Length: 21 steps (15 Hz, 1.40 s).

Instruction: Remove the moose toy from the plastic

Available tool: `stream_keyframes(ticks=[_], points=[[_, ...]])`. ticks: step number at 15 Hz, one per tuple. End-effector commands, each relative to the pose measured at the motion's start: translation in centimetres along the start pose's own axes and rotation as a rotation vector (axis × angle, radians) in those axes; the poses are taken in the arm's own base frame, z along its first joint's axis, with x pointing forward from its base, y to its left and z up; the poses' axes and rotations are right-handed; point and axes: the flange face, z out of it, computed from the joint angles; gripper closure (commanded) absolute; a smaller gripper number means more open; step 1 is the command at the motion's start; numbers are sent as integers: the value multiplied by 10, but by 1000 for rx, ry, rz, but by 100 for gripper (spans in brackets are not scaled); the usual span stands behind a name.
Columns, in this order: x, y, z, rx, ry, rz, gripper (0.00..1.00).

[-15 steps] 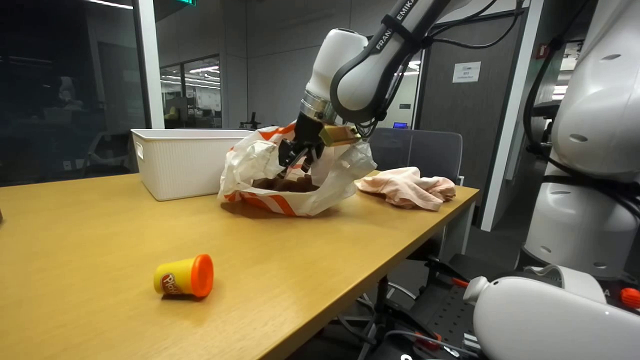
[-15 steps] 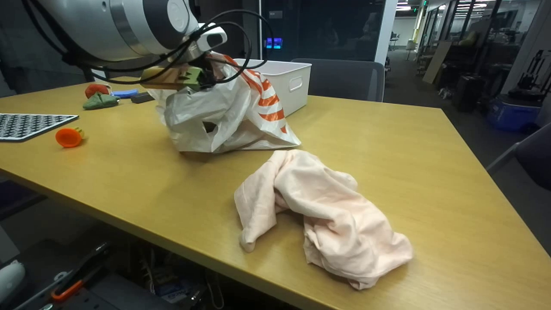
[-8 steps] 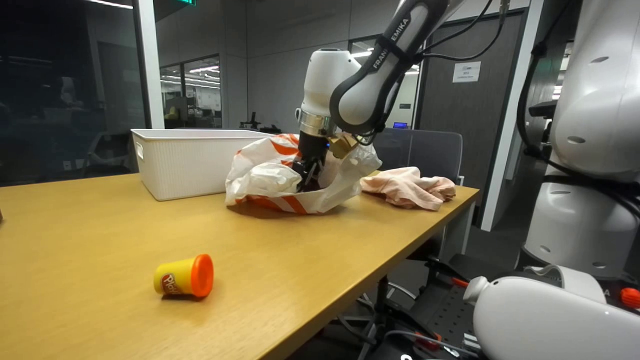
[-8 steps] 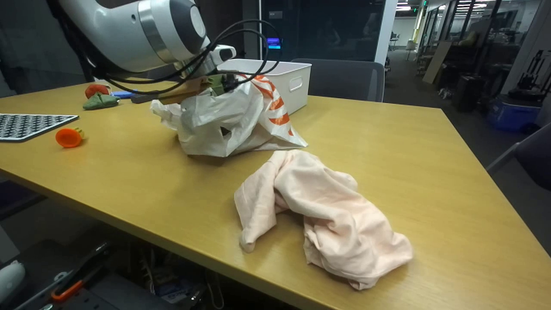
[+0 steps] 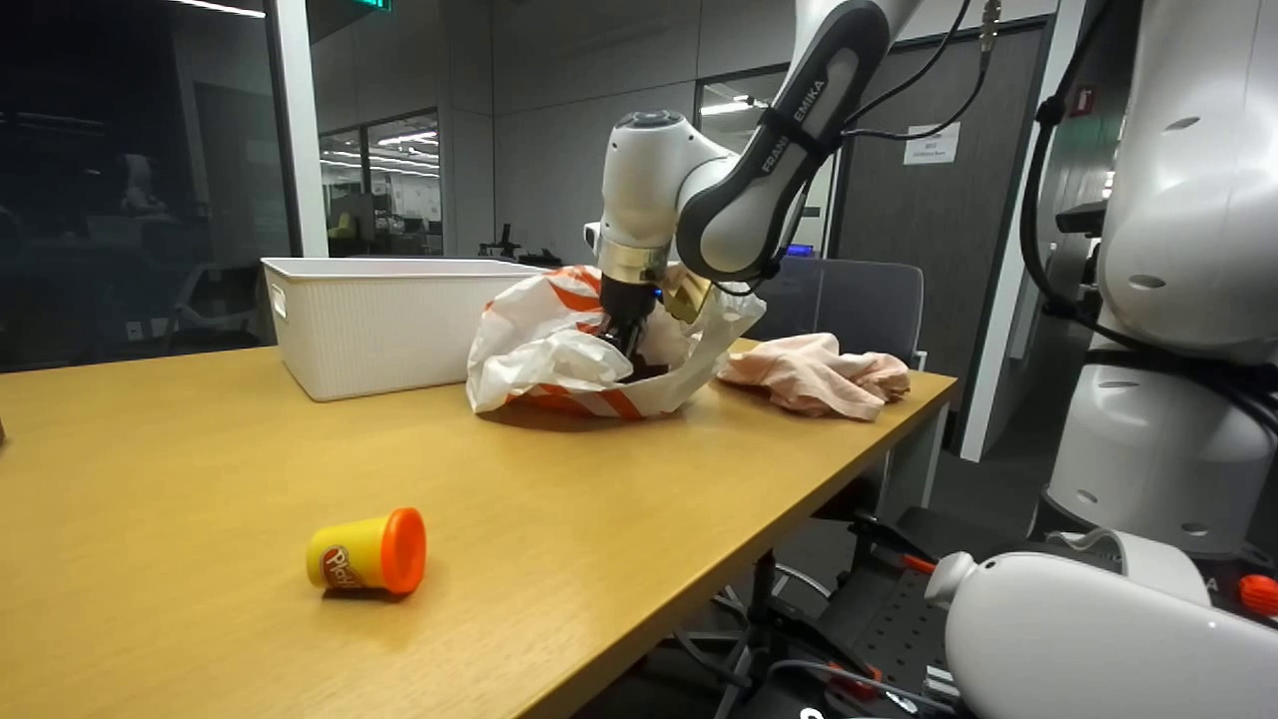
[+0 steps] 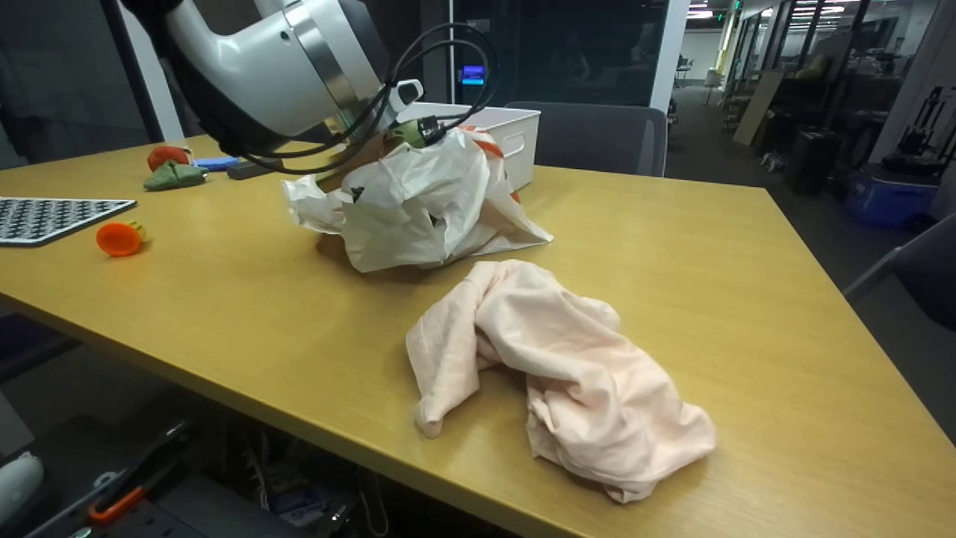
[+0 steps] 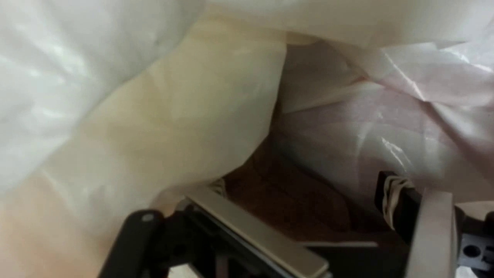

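Toy [image 7: 287, 202], presumably the moose, is seen in the bag [image 5: 534, 312] just below the hand [image 7: 305, 187], whose fingers [image 7: 258, 232] are parted with nothing held, the toy's long axis hidden, while the reach may be hampered by a plastic fold [image 7: 185, 116] and the bag is flanked by tub [image 5: 389, 330] and cloth [image 5: 814, 377].

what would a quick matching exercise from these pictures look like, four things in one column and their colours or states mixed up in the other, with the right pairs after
Column one
1. Gripper
2. Plastic bag
3. Small tub
4. Cloth

Column two
A. yellow and orange, lying on its side
B. open, reaching into item 2
C. pale pink, crumpled
D. white with orange stripes

Right pairs: 1-B, 2-D, 3-A, 4-C
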Motion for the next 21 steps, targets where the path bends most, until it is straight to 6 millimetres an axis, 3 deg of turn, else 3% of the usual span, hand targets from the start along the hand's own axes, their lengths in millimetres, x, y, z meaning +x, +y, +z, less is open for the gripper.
stream_keyframes(ticks=[1, 3, 5, 13, 15, 21], points=[[14, 7, 20, 61, -7, 42, 0], [18, 13, 27, 82, -22, 69, 0], [20, 18, 29, 97, -25, 64, 27], [23, 25, 21, 111, -12, 68, 85], [23, 27, 18, 108, -13, 70, 92], [22, 35, -6, 33, -18, 59, 90]])
